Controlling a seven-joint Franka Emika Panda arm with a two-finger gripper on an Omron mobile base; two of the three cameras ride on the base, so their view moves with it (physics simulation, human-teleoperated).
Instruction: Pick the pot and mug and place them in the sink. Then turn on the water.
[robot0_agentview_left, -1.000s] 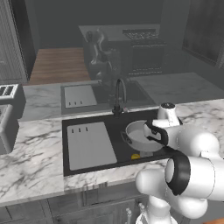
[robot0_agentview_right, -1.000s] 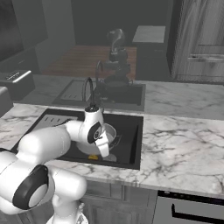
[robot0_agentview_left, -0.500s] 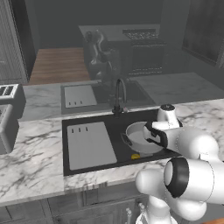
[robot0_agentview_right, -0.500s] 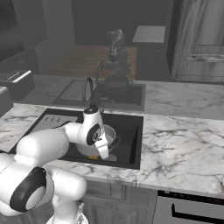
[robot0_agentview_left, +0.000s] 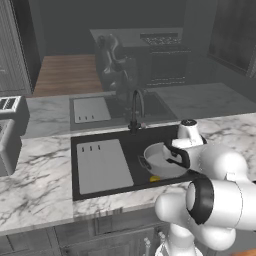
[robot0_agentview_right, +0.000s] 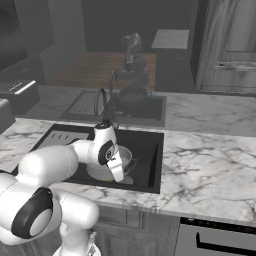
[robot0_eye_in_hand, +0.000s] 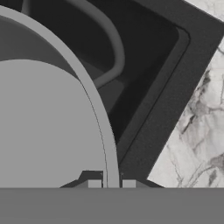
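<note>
A marble counter (robot0_agentview_left: 40, 185) runs round the black sink (robot0_agentview_left: 100, 145), with a dark faucet (robot0_agentview_left: 136, 107) at its back edge. The pot (robot0_agentview_left: 162, 161) sits low in the sink's right half, beside the pale drain panel (robot0_agentview_left: 102, 165). The gripper (robot0_eye_in_hand: 111, 183) pinches the pot's thin rim, fingers closed on the wall from both sides, probably the easiest hold on so wide a vessel. Something small and yellowish (robot0_agentview_left: 155, 178) lies by the pot; whether it is the mug I cannot tell.

Rendered pics, dim & flat, no clear light source. Back of room at 12 o'clock hazy grey, low contrast. Marble surface (robot0_agentview_left: 40, 190) brightest. Sink (robot0_agentview_right: 150, 150) near-black, shadows soft, maybe none. No glare. Hand view sharp, no edge distortion.
</note>
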